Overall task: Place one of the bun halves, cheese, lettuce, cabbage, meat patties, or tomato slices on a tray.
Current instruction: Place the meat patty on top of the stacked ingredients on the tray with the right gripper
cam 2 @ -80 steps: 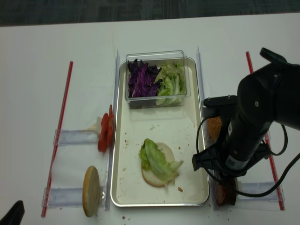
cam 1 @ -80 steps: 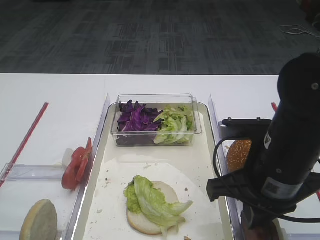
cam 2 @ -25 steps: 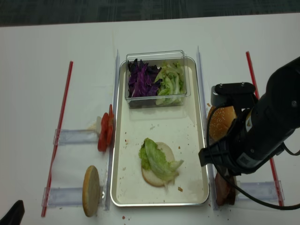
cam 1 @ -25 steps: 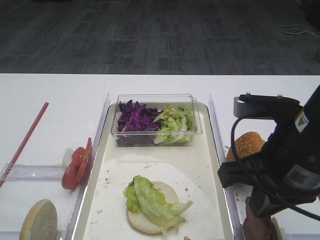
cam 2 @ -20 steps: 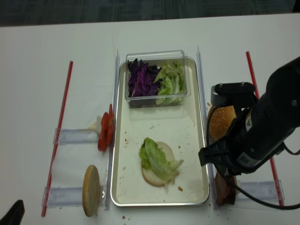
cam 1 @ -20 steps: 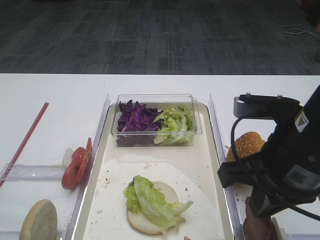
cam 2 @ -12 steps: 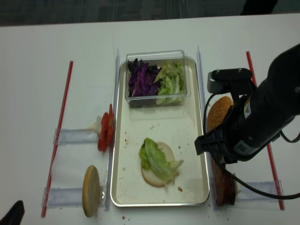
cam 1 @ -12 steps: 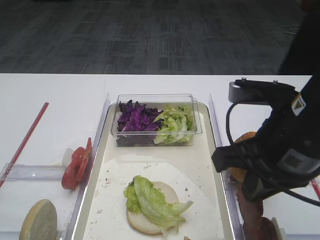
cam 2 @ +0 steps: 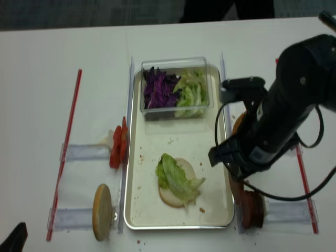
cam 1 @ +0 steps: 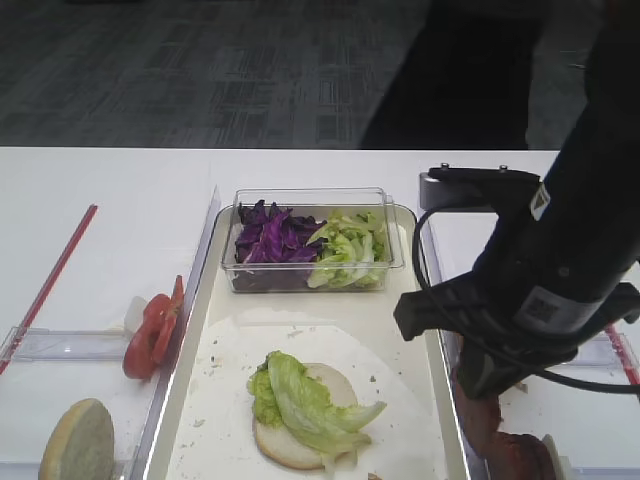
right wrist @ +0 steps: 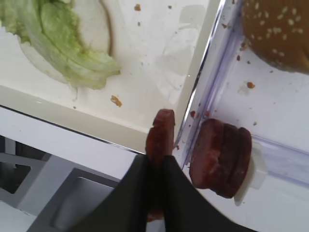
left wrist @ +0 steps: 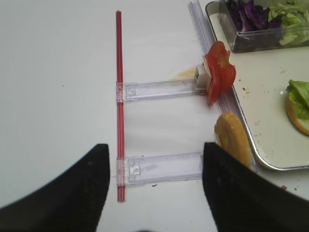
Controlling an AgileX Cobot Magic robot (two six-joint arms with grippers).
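Four views, two high and two on the wrists.
Both high cameras looked down on the tray (cam 1: 425, 300); the right wrist view sat close, its framing perhaps tilted.

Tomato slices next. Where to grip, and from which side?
Grip the tomato slices at the top edge, coming from straight above with the jaws across the flat faces. They stand on edge, packed together at the end of the clear rack, close against the tray rim, so only the upper edge is free. A side approach looks blocked.
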